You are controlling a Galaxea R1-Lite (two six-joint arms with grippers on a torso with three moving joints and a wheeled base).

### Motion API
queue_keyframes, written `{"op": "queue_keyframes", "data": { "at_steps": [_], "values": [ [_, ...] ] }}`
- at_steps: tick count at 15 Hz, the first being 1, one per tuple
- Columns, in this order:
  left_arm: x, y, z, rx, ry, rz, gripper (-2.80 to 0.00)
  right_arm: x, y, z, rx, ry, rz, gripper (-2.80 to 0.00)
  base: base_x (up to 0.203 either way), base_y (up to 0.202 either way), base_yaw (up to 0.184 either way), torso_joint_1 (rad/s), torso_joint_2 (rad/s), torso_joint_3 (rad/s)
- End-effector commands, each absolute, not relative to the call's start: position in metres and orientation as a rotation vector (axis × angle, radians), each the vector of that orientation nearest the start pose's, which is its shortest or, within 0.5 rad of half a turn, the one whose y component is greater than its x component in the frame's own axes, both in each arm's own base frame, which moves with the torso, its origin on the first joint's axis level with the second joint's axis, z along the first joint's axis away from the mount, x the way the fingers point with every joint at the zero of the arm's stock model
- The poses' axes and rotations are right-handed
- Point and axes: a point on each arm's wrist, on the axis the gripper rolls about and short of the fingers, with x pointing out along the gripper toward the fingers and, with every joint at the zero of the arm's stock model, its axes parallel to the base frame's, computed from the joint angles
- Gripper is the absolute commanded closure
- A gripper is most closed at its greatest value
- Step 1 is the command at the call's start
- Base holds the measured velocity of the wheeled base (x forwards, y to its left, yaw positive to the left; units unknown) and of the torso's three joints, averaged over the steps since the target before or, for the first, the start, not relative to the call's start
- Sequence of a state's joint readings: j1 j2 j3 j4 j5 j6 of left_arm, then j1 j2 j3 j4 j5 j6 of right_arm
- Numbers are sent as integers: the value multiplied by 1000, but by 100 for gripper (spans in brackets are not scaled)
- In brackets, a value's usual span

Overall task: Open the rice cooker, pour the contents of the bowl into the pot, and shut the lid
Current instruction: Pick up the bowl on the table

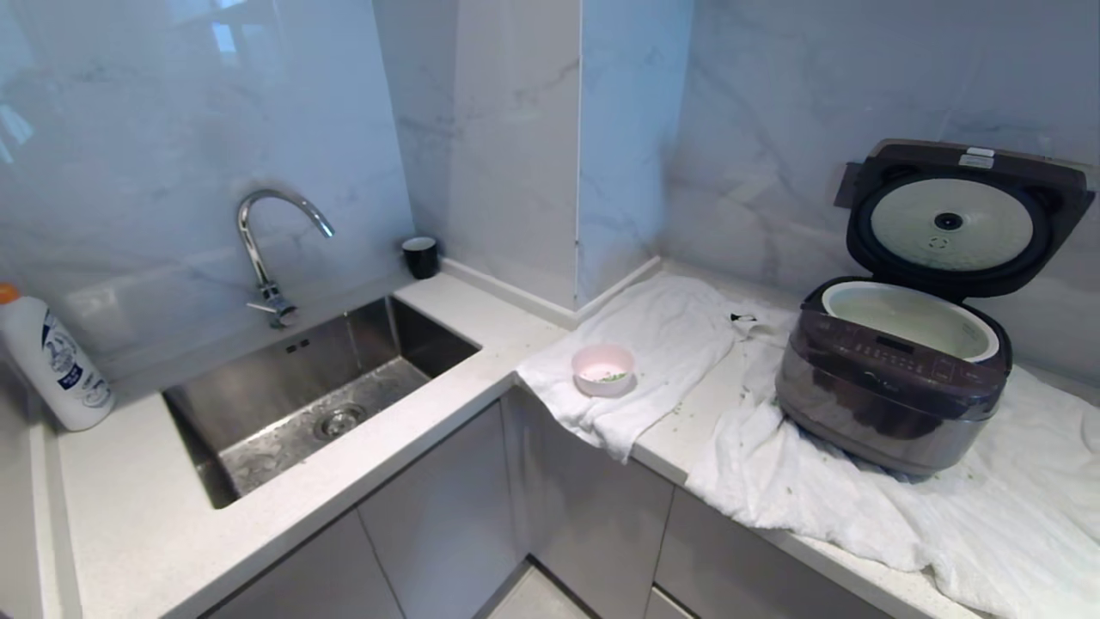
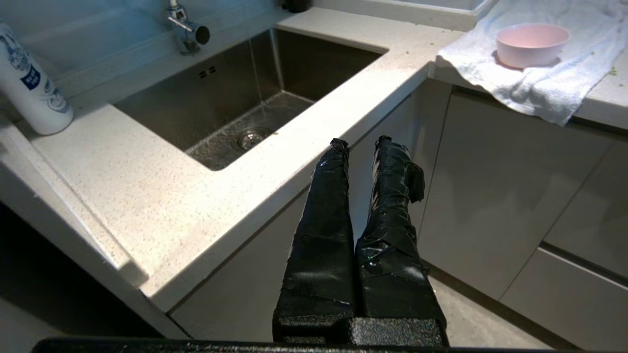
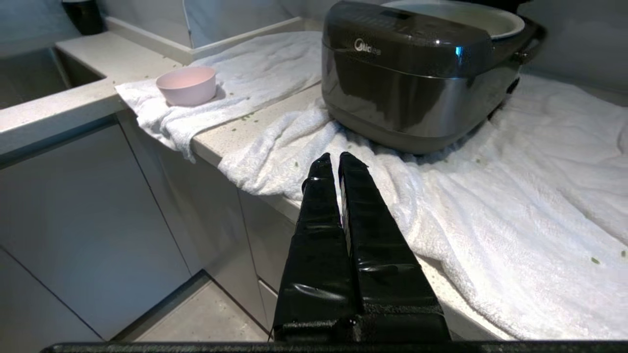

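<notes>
From the head camera I saw neither arm; only the wrist cameras showed them, both parked low before the cabinet fronts (image 2: 490,196). The left claw (image 2: 362,143) held nothing, its taped fingers nearly together with a narrow gap at the tips. The right claw (image 3: 337,159) was closed and empty. The rice cooker (image 1: 894,387) sat on a white towel (image 1: 988,507) on the tabletop (image 1: 137,516), its lid (image 1: 954,219) standing open and the pale pot (image 1: 911,318) exposed. The pink bowl (image 1: 603,370) rested on a second towel (image 1: 670,344) near the corner, well apart from the cooker. Only the head view looked into the bowl, but I could not identify the greenish bits inside. A sink (image 1: 301,404), faucet (image 1: 266,249) and white bottle (image 1: 56,361) stood leftward against marble walls.
</notes>
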State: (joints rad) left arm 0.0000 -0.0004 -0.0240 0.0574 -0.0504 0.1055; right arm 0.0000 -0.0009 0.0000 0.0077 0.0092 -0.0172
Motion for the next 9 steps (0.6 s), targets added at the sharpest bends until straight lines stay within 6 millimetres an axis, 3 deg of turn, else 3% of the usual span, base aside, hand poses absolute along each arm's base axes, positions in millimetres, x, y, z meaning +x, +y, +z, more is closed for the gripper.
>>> {"op": "queue_keyframes", "data": {
  "at_steps": [1, 6, 9],
  "values": [
    [-25, -1, 76, 106, 34, -53, 0, -23, 0, 75, -15, 9, 8, 0, 0, 0, 0, 0, 0, 0],
    [-25, -1, 76, 106, 34, -53, 0, -23, 0, 75, -11, 8, 6, 0, 0, -4, 9, 0, 1, 0],
    [-25, -1, 76, 106, 34, -53, 0, -23, 0, 75, -9, 9, 8, 0, 2, -6, 123, 5, 3, 4]
  ]
}}
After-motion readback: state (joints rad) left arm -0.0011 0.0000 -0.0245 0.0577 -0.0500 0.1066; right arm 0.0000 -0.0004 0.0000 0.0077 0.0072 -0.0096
